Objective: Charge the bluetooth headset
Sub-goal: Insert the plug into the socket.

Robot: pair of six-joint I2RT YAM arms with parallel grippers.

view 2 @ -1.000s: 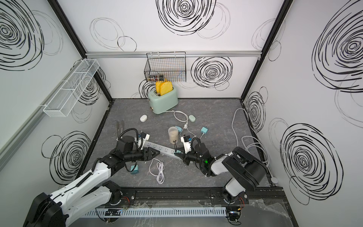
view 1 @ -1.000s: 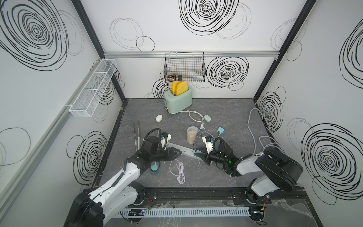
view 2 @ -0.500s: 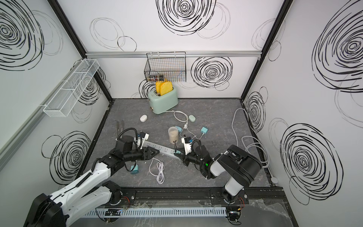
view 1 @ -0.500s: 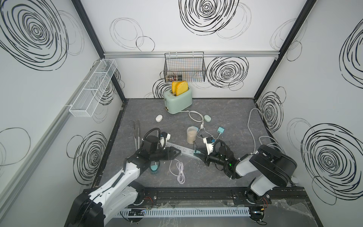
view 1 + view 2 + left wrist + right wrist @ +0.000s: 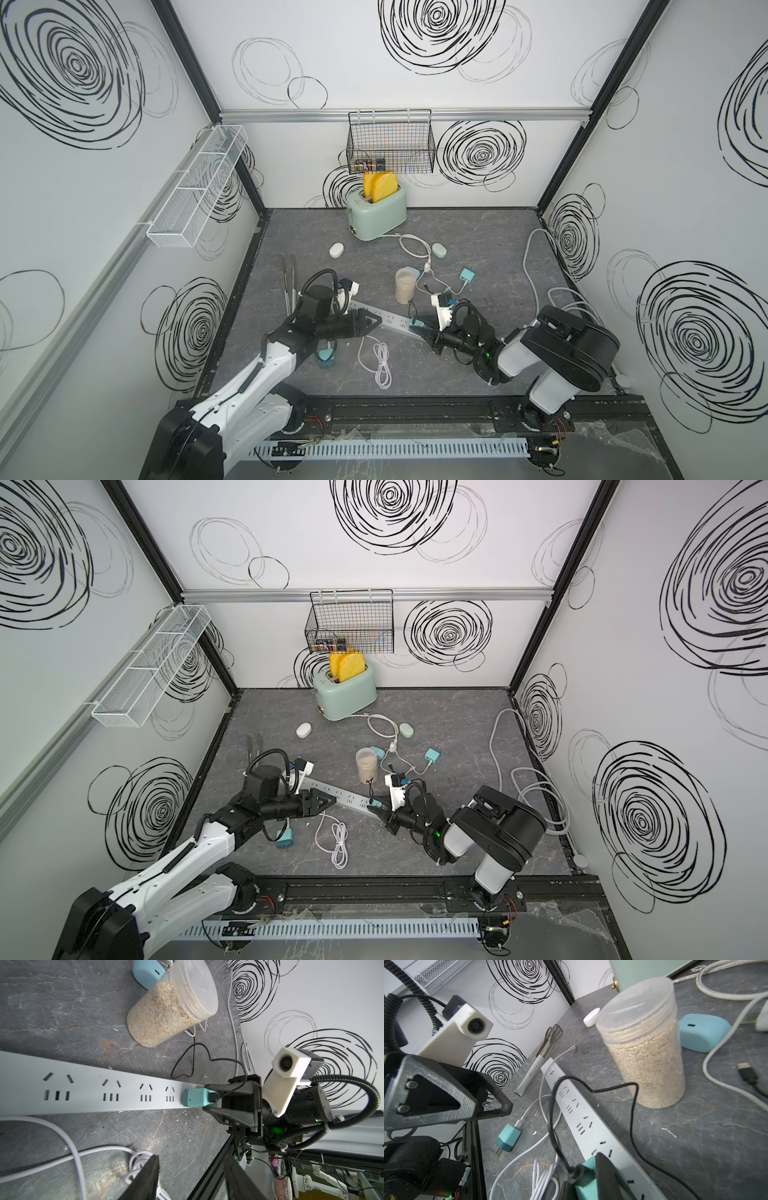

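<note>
Near the front of the table, the right gripper is closed on a teal charger, one finger on each side. The charger sits on a socket of a grey strip; whether its prongs are fully in I cannot tell. A black cable runs from the charger past a jar; its free plug lies loose on the table. The headset's blue case lies just behind the jar, its port showing, near that plug but apart from it. The left gripper is over the strip's other half, its fingers about half open with nothing between them; whether it touches the strip I cannot tell.

The jar is clear plastic, upright, lid on, filled nearly to the top with pale grain. A mint toaster at the back holds two yellow slices standing out of its slots. A black wire basket hangs on the back wall above it, with a few small things in one bottom corner, too small to name. A white mesh rack of three compartments hangs on the left wall. A second charger, with a white cable, lies beside the left arm.
</note>
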